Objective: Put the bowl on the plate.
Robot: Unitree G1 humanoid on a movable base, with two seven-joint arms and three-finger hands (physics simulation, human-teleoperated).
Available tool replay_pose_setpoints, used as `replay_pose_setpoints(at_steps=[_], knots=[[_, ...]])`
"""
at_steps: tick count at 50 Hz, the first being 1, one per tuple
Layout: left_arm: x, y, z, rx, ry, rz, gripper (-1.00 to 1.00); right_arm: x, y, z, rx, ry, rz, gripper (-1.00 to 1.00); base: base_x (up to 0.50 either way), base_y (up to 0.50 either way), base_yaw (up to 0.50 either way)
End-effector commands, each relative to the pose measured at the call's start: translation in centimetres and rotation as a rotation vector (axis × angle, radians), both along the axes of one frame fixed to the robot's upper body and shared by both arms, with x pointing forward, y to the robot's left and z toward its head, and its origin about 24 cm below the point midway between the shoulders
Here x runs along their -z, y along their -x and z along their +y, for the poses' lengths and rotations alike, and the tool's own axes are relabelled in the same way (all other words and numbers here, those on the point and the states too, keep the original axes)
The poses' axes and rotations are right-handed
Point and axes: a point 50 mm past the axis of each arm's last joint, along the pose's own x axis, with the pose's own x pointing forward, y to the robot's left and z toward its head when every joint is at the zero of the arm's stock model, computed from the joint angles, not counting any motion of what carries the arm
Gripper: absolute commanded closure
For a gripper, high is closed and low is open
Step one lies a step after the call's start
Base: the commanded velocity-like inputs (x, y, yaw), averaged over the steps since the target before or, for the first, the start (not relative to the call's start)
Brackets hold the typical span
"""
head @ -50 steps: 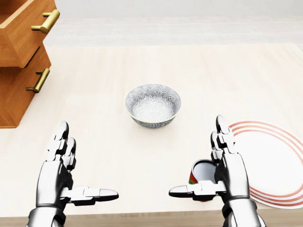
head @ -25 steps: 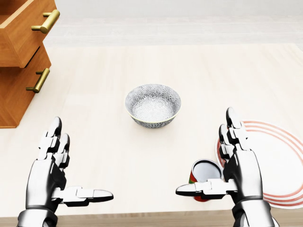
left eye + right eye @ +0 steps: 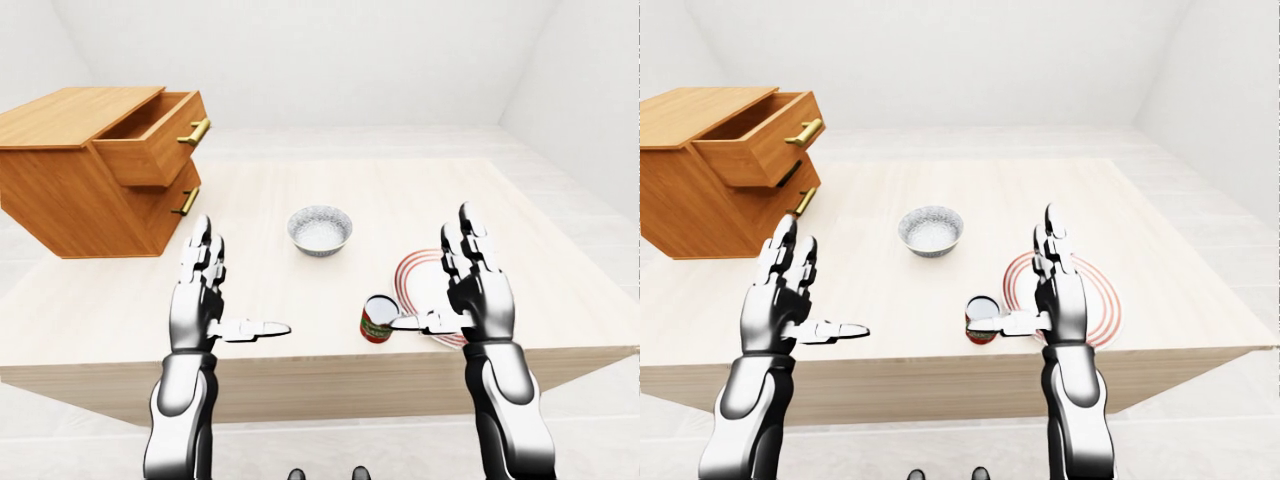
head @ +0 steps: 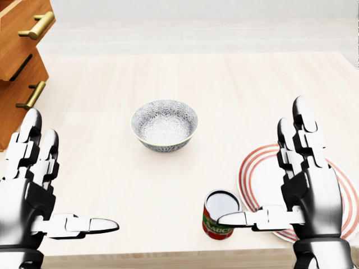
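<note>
A grey patterned bowl [image 4: 164,125] stands upright on the pale wooden table [image 4: 112,89], in the middle of the head view. To its lower right lies the white plate with red rings [image 4: 259,180], near the table's near edge. My right hand [image 4: 261,168] hovers open above the plate's middle, fingers up and thumb pointing left. At the lower left, my left hand [image 4: 64,182] is open too, thumb pointing right, well apart from the bowl. Neither hand holds anything.
A red sauce can [image 4: 220,217] stands just left of the plate, under my right thumb. A wooden drawer cabinet [image 3: 90,170] with its top drawer pulled out sits on the table at the upper left.
The whole picture has slid left, so the camera has moved. Both hands have spread apart and now look larger, closer to the camera. The bowl keeps its place on the table.
</note>
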Motion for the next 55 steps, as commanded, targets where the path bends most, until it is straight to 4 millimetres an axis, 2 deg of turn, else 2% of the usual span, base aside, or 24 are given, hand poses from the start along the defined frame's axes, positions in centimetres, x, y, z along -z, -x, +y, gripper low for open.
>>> replay_pose_setpoints(at_steps=[1,5,7,10,27,29,36,41,48,55], knots=[[-1.7,0.7,0.2,0.002,-0.005,-0.077,-1.00,-1.4,0.7,-0.3,0.005,0.005,-0.065,-1.00,0.00,-0.50,0.00],[-2.0,0.8,0.2,0.001,-0.007,-0.088,-1.00,-1.7,0.9,-0.5,0.007,0.002,-0.077,-1.00,0.00,-0.50,0.00],[-0.5,0.4,0.3,-0.001,0.001,-0.023,-1.00,-1.8,1.0,-0.6,0.009,0.000,-0.083,-1.00,0.00,-0.50,0.00],[-1.9,0.4,0.4,-0.005,-0.003,-0.085,-1.00,-1.8,1.2,-0.7,0.010,0.002,-0.085,-1.00,0.00,-0.50,0.00],[-2.7,0.8,1.1,-0.025,-0.002,-0.125,-1.00,-1.8,1.4,-0.7,-0.002,0.006,-0.085,-1.00,0.00,-0.50,0.00],[-3.6,1.0,1.1,-0.024,0.001,-0.165,-1.00,-1.9,1.4,-0.7,0.000,0.004,-0.086,-1.00,0.00,-0.43,0.00],[-5.3,1.6,1.3,-0.024,-0.008,-0.245,-1.00,-2.0,1.5,-0.8,0.003,0.004,-0.091,-1.00,0.00,-0.01,0.00],[-5.2,1.3,1.6,-0.027,-0.005,-0.241,-1.00,-1.5,0.7,-1.1,-0.004,0.002,-0.068,-1.00,0.00,0.00,0.00],[-5.5,1.4,2.0,-0.036,-0.002,-0.256,-1.00,-1.9,1.1,-1.1,-0.012,0.008,-0.089,-1.00,0.03,0.00,0.00],[-5.5,1.2,2.2,-0.039,0.000,-0.253,-1.00,-2.0,1.3,-1.1,0.000,0.013,-0.094,-1.00,0.40,0.00,0.00]])
